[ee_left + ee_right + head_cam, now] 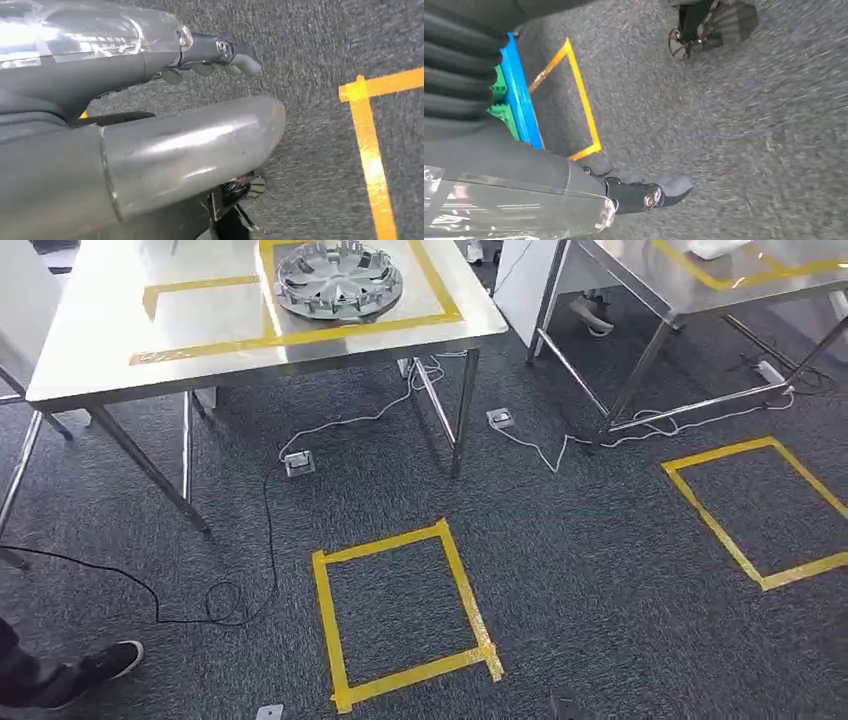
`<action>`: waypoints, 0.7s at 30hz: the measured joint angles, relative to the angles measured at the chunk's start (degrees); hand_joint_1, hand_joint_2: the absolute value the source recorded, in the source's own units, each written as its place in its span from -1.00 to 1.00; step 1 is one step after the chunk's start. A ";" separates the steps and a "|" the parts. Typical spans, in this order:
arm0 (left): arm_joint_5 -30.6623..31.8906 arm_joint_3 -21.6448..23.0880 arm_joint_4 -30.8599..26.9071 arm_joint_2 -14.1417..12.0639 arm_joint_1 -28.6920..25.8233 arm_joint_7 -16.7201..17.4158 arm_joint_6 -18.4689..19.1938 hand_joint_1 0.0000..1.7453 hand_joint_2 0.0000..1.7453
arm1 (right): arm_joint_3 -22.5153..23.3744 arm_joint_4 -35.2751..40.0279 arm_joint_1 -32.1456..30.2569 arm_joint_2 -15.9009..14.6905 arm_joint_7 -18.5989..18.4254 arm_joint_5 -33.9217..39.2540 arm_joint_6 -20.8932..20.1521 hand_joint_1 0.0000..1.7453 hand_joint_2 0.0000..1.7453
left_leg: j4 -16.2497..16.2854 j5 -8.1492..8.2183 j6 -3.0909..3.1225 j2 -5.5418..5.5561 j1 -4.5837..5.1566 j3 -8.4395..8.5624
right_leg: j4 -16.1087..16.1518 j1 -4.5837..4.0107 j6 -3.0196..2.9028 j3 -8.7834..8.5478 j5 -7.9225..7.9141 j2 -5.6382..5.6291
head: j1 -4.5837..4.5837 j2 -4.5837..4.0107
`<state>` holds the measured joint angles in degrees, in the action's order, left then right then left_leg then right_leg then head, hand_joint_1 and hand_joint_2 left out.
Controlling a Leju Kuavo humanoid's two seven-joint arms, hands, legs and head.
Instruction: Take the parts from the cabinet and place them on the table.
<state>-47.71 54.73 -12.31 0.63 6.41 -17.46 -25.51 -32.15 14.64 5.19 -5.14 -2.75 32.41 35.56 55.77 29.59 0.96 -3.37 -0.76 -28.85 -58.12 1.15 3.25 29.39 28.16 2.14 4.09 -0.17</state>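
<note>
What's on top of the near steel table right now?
A silver wheel cover lies on the steel table, inside a yellow tape outline. The table's far part is cut off by the picture's edge, so anything there is unseen.

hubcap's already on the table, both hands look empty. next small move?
Probably turn and walk back toward the cabinet for another part. The hubcap lies inside the tape on the table, and the left hand and right hand hang over carpet holding nothing.
</note>
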 joint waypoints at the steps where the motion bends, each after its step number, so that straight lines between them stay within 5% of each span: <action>1: 0.02 0.15 0.02 -0.06 0.02 0.00 0.00 -1.00 -1.00 | 0.00 -0.06 0.20 0.06 0.00 0.00 -0.04 -1.00 -1.00 | 0.03 -0.05 -0.36 -0.57 0.29 -0.14 | 2.45 -0.47 -0.24 -1.10 0.95 2.19 | 0.26 0.00; 2: 0.09 0.22 0.00 -0.04 0.02 0.00 0.02 -1.00 -1.00 | 0.00 -0.15 0.47 0.09 0.00 0.00 -0.04 -1.00 -1.00 | 0.30 -0.03 -0.74 -1.11 0.47 -0.34 | 2.97 -0.75 -1.26 -0.89 0.72 1.85 | 0.52 0.00; 5: 0.15 0.28 0.00 -0.13 0.09 0.13 0.26 -1.00 -1.00 | 0.00 -0.46 0.04 0.17 0.02 0.02 -0.17 -1.00 -1.00 | 0.21 -0.27 -1.62 -2.93 0.35 -0.13 | 2.57 -1.03 -2.66 0.04 0.44 0.23 | -0.29 0.00; 6: 0.24 0.33 0.00 -0.20 0.25 0.13 0.42 -1.00 -1.00 | 0.00 -0.66 -0.19 0.22 0.07 0.07 -0.22 -1.00 -1.00 | 0.83 0.74 -2.22 -0.66 0.11 -0.50 | 3.07 -0.65 -3.39 -0.30 -0.03 0.03 | -0.42 0.00; 7: 0.26 0.35 0.00 -0.20 0.28 0.02 0.48 -1.00 -1.00 | -0.02 -0.72 -0.19 0.39 0.17 0.09 -0.22 -1.00 -1.00 | 2.96 2.62 -2.25 2.76 0.07 -1.35 | 3.07 -0.70 -3.83 -0.04 -0.18 -0.37 | -0.87 0.00; 9: 0.39 0.50 0.00 -0.24 0.19 -0.02 0.57 -1.00 -1.00 | 0.00 -0.81 0.22 0.41 0.50 0.09 -0.22 -1.00 -1.00 | 11.29 7.23 -2.06 3.84 0.14 -5.20 | 3.05 -1.01 -4.47 0.47 -0.55 -1.42 | -1.84 0.00; 11: 0.50 0.59 0.02 -0.39 0.12 -0.02 0.59 -1.00 -1.00 | 0.00 -0.94 0.20 0.50 0.55 0.09 -0.30 -1.00 -1.00 | 19.22 9.93 -1.85 3.79 0.20 -8.96 | 2.91 -1.44 -4.76 0.80 -0.75 -2.77 | -2.12 0.00; 13: 0.59 0.61 0.02 -0.42 0.15 -0.02 0.63 -1.00 -1.00 | 0.00 -1.05 -0.11 0.52 0.59 0.17 -0.42 -1.00 -1.00 | 18.19 7.62 -1.54 3.64 0.29 -8.62 | 2.42 -1.65 -4.76 1.04 -0.74 -4.03 | -2.14 0.00; 15: 0.61 0.63 0.02 -0.46 0.24 -0.04 0.78 -1.00 -1.00 | 0.00 -1.09 -0.03 0.53 0.79 0.15 -0.48 -1.00 -1.00 | 9.53 2.31 -1.05 4.59 0.28 -4.38 | 1.76 -1.69 -4.61 1.23 -0.62 -5.56 | -2.19 0.00; 16: 0.61 0.63 0.02 -0.50 0.32 -0.09 0.92 -1.00 -1.00 | 0.00 -1.14 0.03 0.55 1.07 0.15 -0.55 -1.00 -1.00 | 4.02 0.10 -0.66 7.87 0.17 -1.84 | 1.32 -1.61 -4.36 1.35 -0.45 -6.29 | -2.27 0.00; 17: 0.66 0.63 0.02 -0.57 0.30 -0.11 1.14 -1.00 -1.00 | 0.00 -1.16 0.13 0.52 1.33 0.11 -0.59 -1.00 -1.00 | 3.16 1.16 -0.55 10.69 -0.09 -1.45 | 1.08 -1.80 -4.11 1.78 -0.34 -6.78 | -2.21 0.00; 21: 1.31 0.70 0.00 -0.79 0.33 -0.09 1.51 -1.00 -1.00 | 0.00 -1.29 0.12 0.48 3.35 0.42 -0.63 -1.00 -1.00 | 2.47 0.78 -0.27 7.64 0.24 -1.29 | 0.73 -1.16 -2.76 3.10 -1.10 -10.05 | -2.05 0.00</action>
<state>-46.40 55.43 -12.31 -0.15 6.75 -17.55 -24.00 -32.15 13.35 5.31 -4.66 0.59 32.83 34.93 58.25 30.36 0.69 4.27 -0.52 -30.15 -57.39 -0.01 0.49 32.49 27.06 -7.91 2.03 -0.17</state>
